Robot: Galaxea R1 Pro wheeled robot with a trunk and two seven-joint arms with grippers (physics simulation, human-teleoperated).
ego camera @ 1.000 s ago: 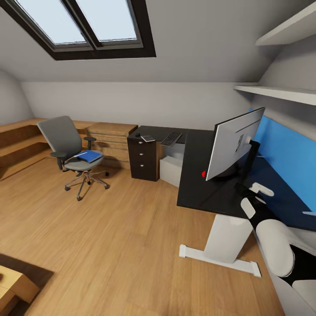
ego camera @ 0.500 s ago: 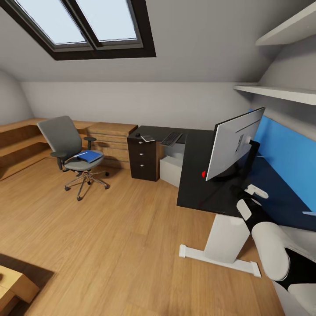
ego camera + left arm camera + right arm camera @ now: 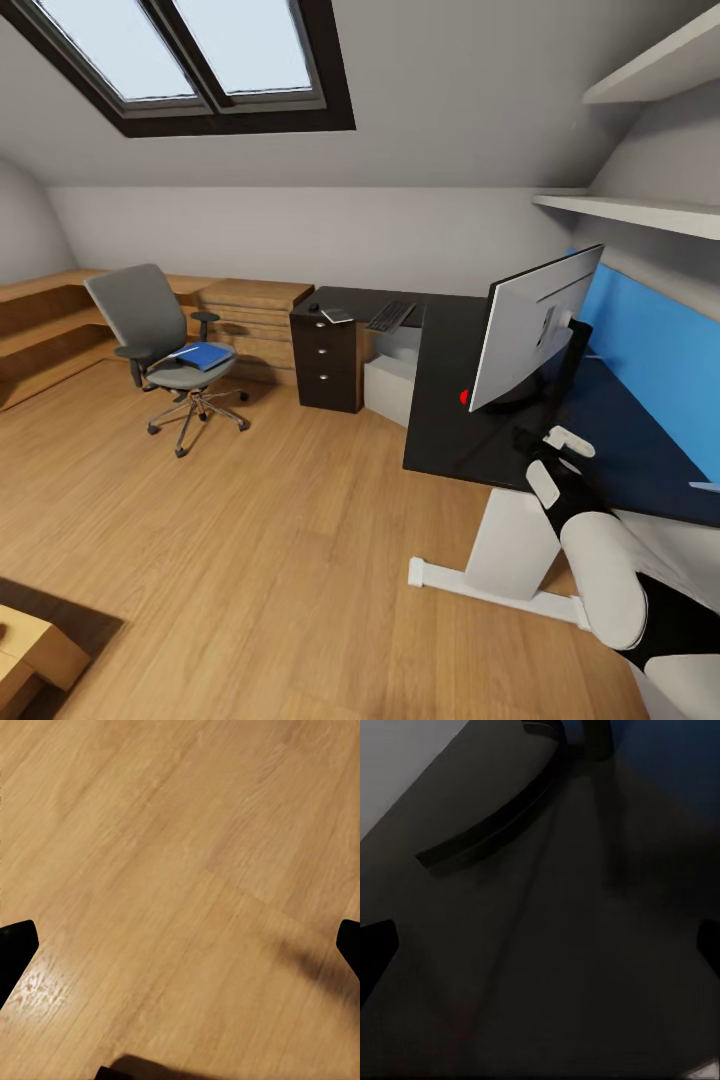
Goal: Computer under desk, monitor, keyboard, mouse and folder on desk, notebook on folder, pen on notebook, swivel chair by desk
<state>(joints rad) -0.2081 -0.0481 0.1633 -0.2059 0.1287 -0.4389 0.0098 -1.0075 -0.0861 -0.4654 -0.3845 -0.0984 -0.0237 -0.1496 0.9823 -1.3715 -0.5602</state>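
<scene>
Two black fingertips of the right gripper point(image 3: 540, 945) sit wide apart at the edges of the right wrist view, holding nothing, above the glossy black L-shaped desk point(image 3: 450, 400) close to the curved foot of the wide light-grey flat-screen monitor point(image 3: 535, 330), which already stands on the desk. The left gripper point(image 3: 180, 945) also has its fingers spread, over bare wood floor.

Across the room, the bright blue flat folder point(image 3: 203, 355) lies on the seat of the grey upholstered swivel chair point(image 3: 165, 340), well apart from the desk. It looks light and thin, probably flexible and slick, so it is best pinched at an edge overhanging the seat.

On the far wing of the desk lie the slim black keyboard point(image 3: 390, 316), a small light-covered notebook point(image 3: 336, 315) and a tiny black mouse point(image 3: 314, 307). The keyboard is stiff and long, so a grip near its middle should stop it swinging. The mouse is rounded and likely slippery, best taken across its sides. The light-grey box-shaped computer point(image 3: 390, 385) stands under the desk.
</scene>
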